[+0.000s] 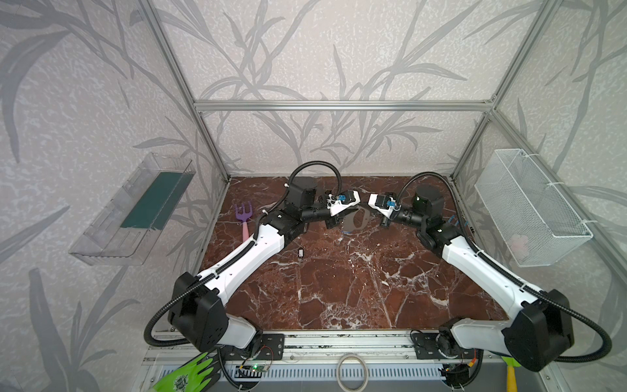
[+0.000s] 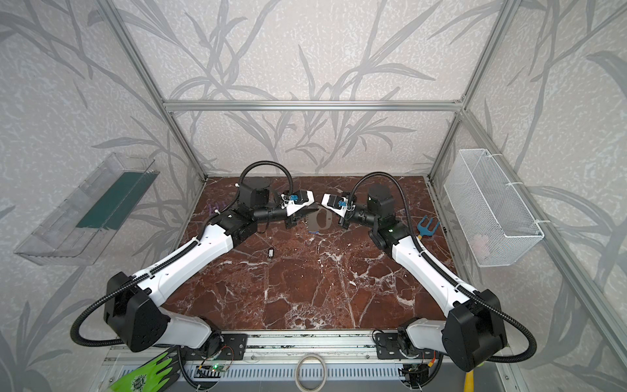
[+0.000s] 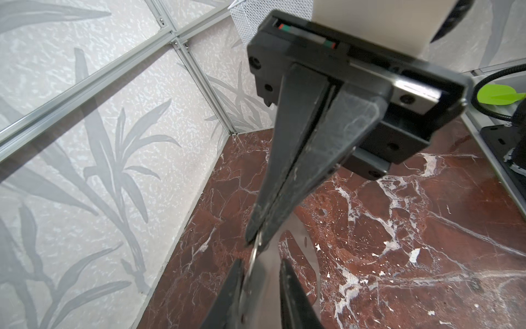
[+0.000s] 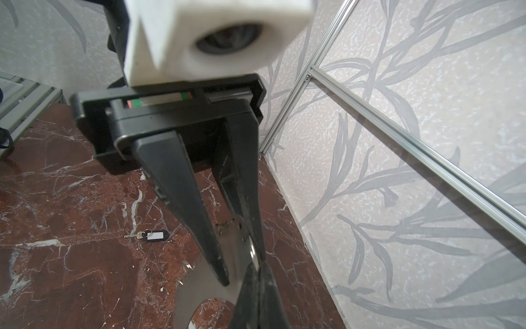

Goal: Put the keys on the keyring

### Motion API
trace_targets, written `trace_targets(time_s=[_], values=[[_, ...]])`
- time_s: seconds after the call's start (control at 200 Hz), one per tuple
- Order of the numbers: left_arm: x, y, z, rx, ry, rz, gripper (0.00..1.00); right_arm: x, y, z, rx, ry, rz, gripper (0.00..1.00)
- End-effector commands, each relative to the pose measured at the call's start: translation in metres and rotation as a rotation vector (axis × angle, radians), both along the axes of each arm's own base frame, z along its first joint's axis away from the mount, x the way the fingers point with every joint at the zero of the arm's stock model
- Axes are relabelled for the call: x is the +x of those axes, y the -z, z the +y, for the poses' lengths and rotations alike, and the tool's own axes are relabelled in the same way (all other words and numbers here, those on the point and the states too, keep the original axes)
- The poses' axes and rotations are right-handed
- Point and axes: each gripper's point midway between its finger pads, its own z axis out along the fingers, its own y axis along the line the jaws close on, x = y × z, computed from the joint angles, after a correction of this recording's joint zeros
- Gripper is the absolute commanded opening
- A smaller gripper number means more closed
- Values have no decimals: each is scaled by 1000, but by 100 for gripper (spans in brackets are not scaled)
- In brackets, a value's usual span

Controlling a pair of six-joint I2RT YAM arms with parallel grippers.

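The keyring, a flat grey plate with an oval cut-out, hangs between both grippers above the marble. My right gripper is shut on the plate's edge; the left wrist view shows its tips pinched there. My left gripper is open, its fingers apart on either side of the plate. A key with a black-and-white tag lies on the table left of centre. A key with a blue tag lies just under the plate.
A purple toy fork lies far left, a blue one by the right arm. A wire basket hangs on the right wall, a clear tray on the left. A green glove and a pale ring sit at the front rail.
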Motion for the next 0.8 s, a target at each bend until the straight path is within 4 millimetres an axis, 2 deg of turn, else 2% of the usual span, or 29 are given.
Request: trace_targets(time_s=[0.0, 0.325, 0.42, 0.625, 0.795], values=[[-3, -28, 3, -77, -20, -84, 25, 0, -14, 0, 75, -19, -19, 0], [-11, -34, 4, -98, 12, -115, 24, 2, -11, -2, 70, -15, -22, 0], [-6, -27, 7, -78, -12, -103, 29, 2, -13, -2, 56, -15, -38, 0], [3, -16, 19, -85, 2, 49, 28, -7, -14, -4, -19, -45, -125, 0], [6, -6, 19, -57, 40, 144, 26, -14, -15, -3, -43, -77, -144, 0]])
